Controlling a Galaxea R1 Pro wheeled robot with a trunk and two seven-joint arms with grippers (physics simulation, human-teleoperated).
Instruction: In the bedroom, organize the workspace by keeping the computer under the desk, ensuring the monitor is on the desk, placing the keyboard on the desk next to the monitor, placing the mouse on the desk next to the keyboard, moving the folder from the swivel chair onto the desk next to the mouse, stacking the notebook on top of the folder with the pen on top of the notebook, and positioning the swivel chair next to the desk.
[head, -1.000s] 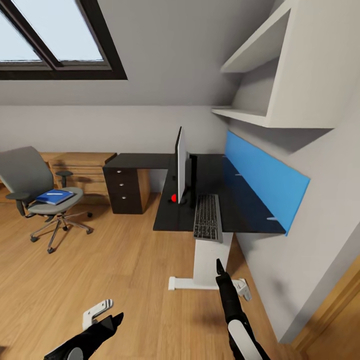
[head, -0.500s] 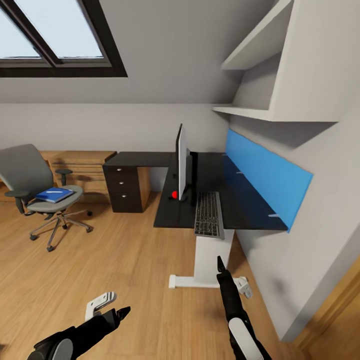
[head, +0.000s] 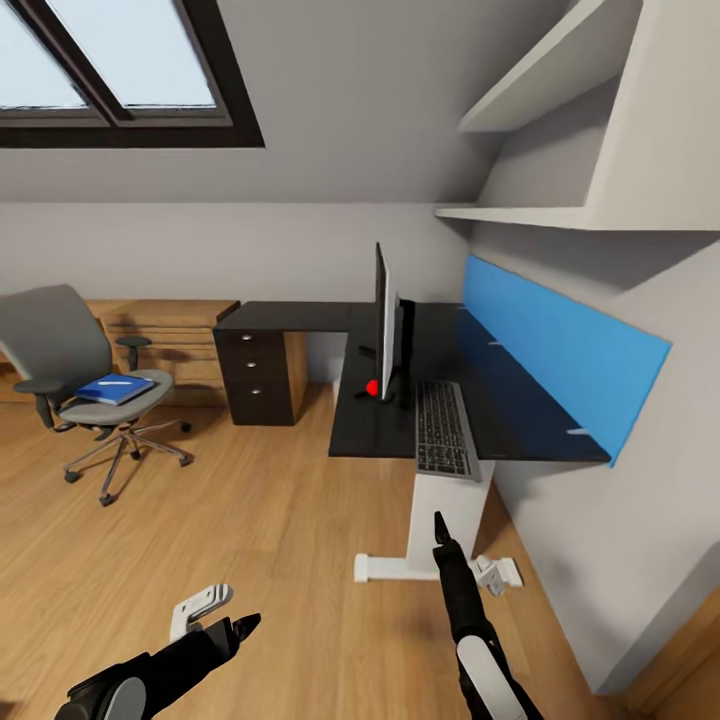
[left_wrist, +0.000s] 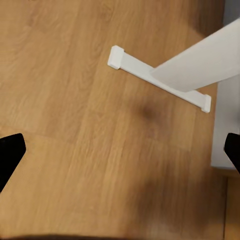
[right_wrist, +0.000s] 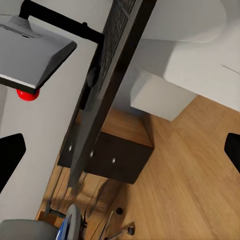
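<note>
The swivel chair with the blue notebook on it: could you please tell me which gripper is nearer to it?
Left. The left gripper hangs low over the floor, on the swivel chair's side; the right gripper is by the desk's white leg.

The desk stands against the wall at two o'clock in the head view, its black top carried on a white leg and a dark drawer unit at eleven o'clock. On the top the monitor stands edge-on, the keyboard just beside it at the near edge. At nine o'clock the swivel chair holds the notebook; a pale streak on it may be the pen.
</note>
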